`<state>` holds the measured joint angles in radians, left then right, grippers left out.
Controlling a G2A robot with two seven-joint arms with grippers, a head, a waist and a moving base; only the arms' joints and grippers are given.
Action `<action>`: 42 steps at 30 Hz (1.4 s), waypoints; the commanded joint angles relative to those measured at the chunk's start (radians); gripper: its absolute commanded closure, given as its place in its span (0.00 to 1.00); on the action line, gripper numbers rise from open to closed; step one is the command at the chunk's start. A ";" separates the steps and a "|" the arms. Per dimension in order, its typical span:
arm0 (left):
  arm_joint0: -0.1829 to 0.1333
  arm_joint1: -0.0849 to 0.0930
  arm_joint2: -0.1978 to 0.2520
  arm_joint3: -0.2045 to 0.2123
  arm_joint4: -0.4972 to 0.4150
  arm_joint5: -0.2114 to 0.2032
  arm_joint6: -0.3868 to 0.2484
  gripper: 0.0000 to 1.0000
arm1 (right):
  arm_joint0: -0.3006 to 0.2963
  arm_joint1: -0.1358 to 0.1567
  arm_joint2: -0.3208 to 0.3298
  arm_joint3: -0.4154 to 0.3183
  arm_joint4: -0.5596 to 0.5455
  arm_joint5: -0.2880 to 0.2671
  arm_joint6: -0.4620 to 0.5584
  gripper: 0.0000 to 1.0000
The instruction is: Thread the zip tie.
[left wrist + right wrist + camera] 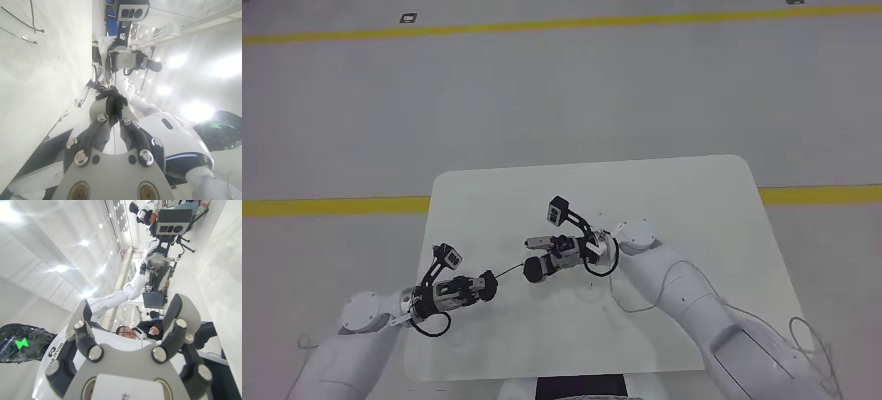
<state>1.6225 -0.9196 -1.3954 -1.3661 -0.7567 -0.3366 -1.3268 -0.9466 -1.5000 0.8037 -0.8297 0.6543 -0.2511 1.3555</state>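
Note:
In the top view, a thin black zip tie (pixel 508 272) spans the short gap between my two grippers above the white table (pixel 682 190). My left gripper (pixel 485 285) is shut on one end of it. In the left wrist view the left fingers (pixel 121 106) are pressed together at their frayed black pads, and the tie itself is hard to make out there. My right gripper (pixel 535 268) faces the tie's free end at close range. In the right wrist view it (pixel 130 311) stands open, with nothing between its ribbed pads (pixel 173 311).
No spare black zip ties (pixel 34 30) are seen on the table surface in the top view. The far half of the table and its right side are bare. Yellow floor lines (pixel 332 206) run past the table's edge.

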 commanded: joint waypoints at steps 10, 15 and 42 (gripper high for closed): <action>0.000 0.000 0.000 0.000 0.000 0.000 0.000 1.00 | -0.019 -0.007 -0.011 0.001 0.018 0.033 -0.019 0.55; 0.000 0.000 0.000 0.000 0.000 0.000 0.000 1.00 | -0.014 -0.016 -0.025 0.025 0.017 0.029 -0.036 0.64; 0.000 0.000 0.000 0.000 0.000 0.000 0.000 1.00 | -0.001 -0.035 -0.037 0.110 -0.017 -0.007 -0.089 0.86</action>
<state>1.6225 -0.9196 -1.3954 -1.3661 -0.7567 -0.3366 -1.3267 -0.9479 -1.5346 0.7655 -0.7205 0.6375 -0.2569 1.2673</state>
